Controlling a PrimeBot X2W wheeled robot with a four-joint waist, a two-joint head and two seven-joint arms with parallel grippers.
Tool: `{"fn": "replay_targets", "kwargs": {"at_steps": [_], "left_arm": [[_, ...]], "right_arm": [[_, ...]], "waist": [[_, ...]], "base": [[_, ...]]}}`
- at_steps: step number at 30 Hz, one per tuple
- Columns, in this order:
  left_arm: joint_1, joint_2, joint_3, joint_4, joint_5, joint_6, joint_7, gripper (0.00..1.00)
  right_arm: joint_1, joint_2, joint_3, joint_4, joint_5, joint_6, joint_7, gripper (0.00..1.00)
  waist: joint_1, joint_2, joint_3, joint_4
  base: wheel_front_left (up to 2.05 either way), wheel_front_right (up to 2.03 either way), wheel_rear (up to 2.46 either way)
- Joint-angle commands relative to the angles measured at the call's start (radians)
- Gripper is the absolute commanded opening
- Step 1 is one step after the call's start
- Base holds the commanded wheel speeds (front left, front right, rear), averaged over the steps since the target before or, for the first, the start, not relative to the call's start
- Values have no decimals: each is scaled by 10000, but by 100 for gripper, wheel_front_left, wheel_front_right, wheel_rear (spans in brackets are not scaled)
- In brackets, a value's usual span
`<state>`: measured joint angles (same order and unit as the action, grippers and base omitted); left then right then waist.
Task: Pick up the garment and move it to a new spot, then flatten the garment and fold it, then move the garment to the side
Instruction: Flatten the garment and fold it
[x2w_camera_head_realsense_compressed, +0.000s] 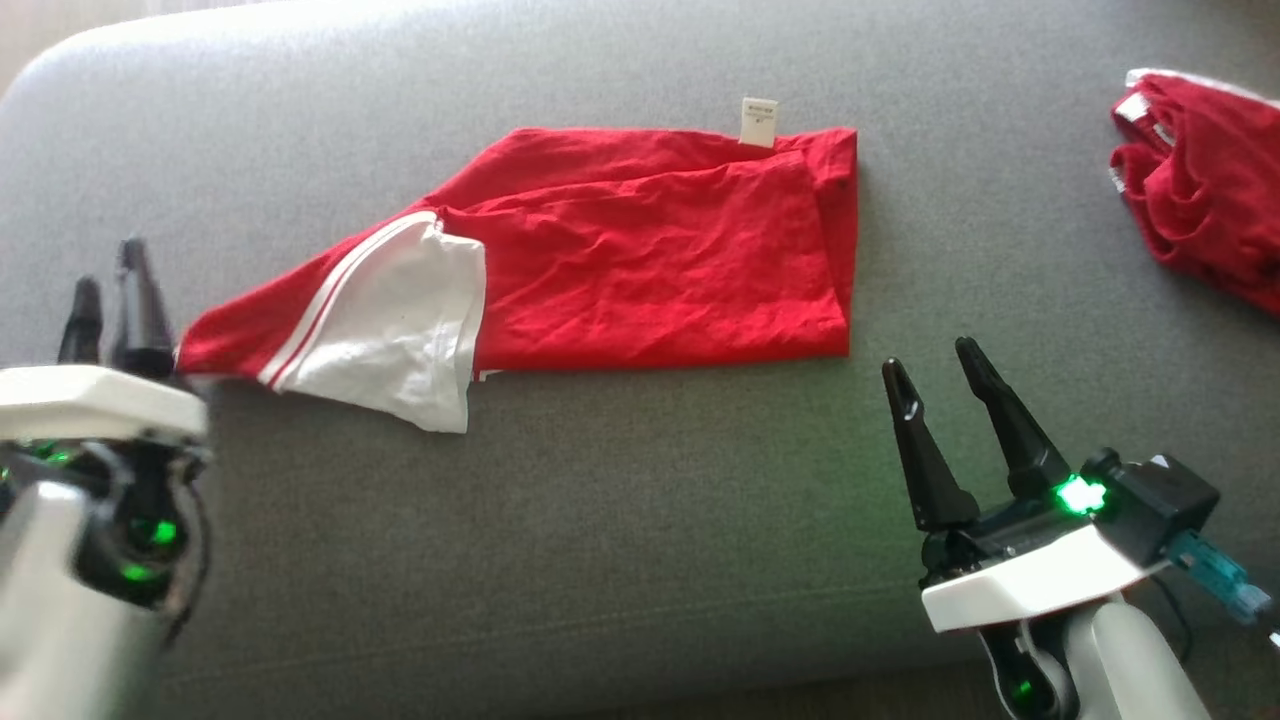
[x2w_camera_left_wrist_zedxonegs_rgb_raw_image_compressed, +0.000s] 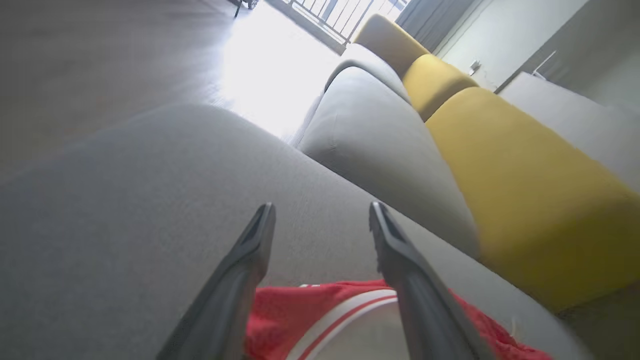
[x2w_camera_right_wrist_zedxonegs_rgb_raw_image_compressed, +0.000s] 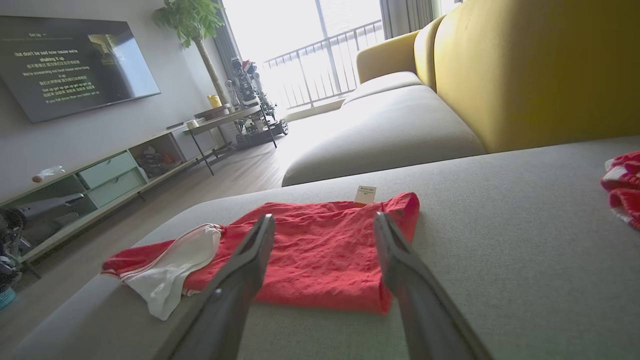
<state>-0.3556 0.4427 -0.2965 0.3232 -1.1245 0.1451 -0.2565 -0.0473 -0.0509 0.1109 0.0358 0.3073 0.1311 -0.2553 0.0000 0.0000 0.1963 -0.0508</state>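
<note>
A red garment (x2w_camera_head_realsense_compressed: 650, 260) lies folded and flat on the grey sofa cushion (x2w_camera_head_realsense_compressed: 600, 520), with a white sleeve part (x2w_camera_head_realsense_compressed: 400, 320) and a white label (x2w_camera_head_realsense_compressed: 758, 122) at its far edge. My left gripper (x2w_camera_head_realsense_compressed: 108, 272) stands open at the garment's left tip. In the left wrist view its fingers (x2w_camera_left_wrist_zedxonegs_rgb_raw_image_compressed: 250, 260) are spread, and the garment's red and white striped edge (x2w_camera_left_wrist_zedxonegs_rgb_raw_image_compressed: 280, 315) lies low between them. My right gripper (x2w_camera_head_realsense_compressed: 930, 360) is open and holds nothing, just off the garment's near right corner. In the right wrist view the garment (x2w_camera_right_wrist_zedxonegs_rgb_raw_image_compressed: 325, 250) lies ahead of that gripper (x2w_camera_right_wrist_zedxonegs_rgb_raw_image_compressed: 324, 219).
A second red and white piece of clothing (x2w_camera_head_realsense_compressed: 1200, 190) lies bunched at the cushion's far right. Yellow back cushions (x2w_camera_right_wrist_zedxonegs_rgb_raw_image_compressed: 525, 70) rise behind the seat. The cushion's rounded edge (x2w_camera_head_realsense_compressed: 60, 70) drops to the floor on the left. A TV unit (x2w_camera_right_wrist_zedxonegs_rgb_raw_image_compressed: 100, 175) stands across the room.
</note>
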Motion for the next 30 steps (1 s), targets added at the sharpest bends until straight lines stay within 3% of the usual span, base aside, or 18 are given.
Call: {"fn": "replay_targets", "kwargs": {"at_steps": [1,6,9,11,17,25,30], "left_arm": [[-15,114,538,-557,689,109,-50,100],[1129,-701,711,-2569,4390,291,-51,100],[1828,-1077,193,-3187,5960,142,-52,100],[2196,-1450,-15,-3207,6435,130,-52,100],[2863,-2489,-247,-2629,6541,-277,-52,100],[2417,-3239,-205,-258,5818,-457,241,100],[1845,-3496,-191,546,5456,-695,229,100]], "right_arm": [[-172,7,261,-374,-48,-4,-65,100],[-334,7,288,-390,47,-4,-65,100],[-417,7,250,-406,122,-4,-65,100],[-461,7,251,-403,152,-4,-65,100],[-549,7,242,-372,238,-4,-65,100],[-644,7,224,-364,314,-4,-65,100],[-697,7,235,-366,286,-4,-65,100]], "waist": [[0,0,106,34],[0,0,395,-60],[0,0,571,-137],[0,0,653,-178],[0,0,744,-281],[0,0,793,-284],[0,0,843,-297]], "base": [[0,0,0],[0,0,0],[0,0,0],[0,0,0],[0,0,0],[0,0,0],[0,0,0]]}}
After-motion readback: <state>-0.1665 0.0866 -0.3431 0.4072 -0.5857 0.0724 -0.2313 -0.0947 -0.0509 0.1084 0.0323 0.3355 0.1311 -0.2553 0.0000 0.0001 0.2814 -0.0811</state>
